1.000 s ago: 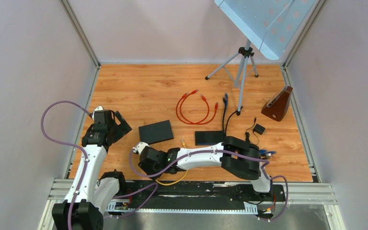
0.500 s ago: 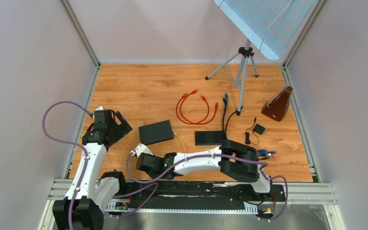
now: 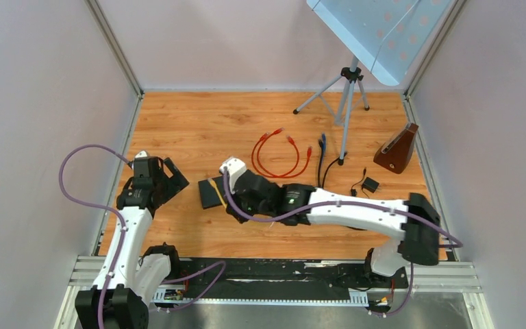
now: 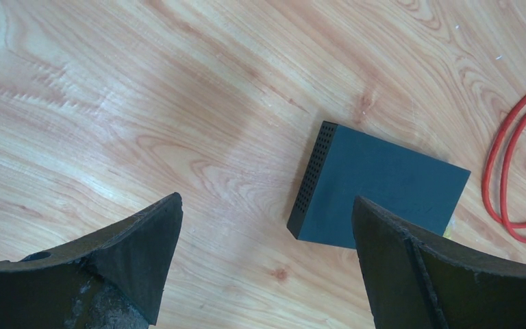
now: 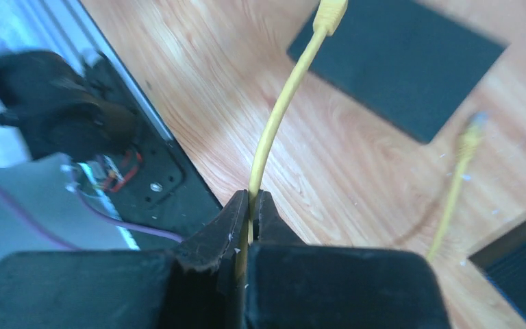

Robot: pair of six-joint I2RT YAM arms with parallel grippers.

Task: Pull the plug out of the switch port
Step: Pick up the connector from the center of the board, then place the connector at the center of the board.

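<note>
The black switch lies flat on the wood floor left of centre; it also shows in the left wrist view and the right wrist view. My right gripper hovers at the switch's right edge, shut on a thin yellow cable. The cable's yellow plug sticks up past the jaws, in the air over the switch. The cable's other yellow end is blurred over the floor. My left gripper is open and empty, left of the switch.
Red cables coil behind the switch, with a blue-tipped cable beside them. A tripod, a brown wedge and a small black adapter stand at the right. A second black box lies under my right arm.
My right arm has swung from the front edge back and right, now reaching over the switch with the yellow cable in its jaws. The left arm has not moved.
</note>
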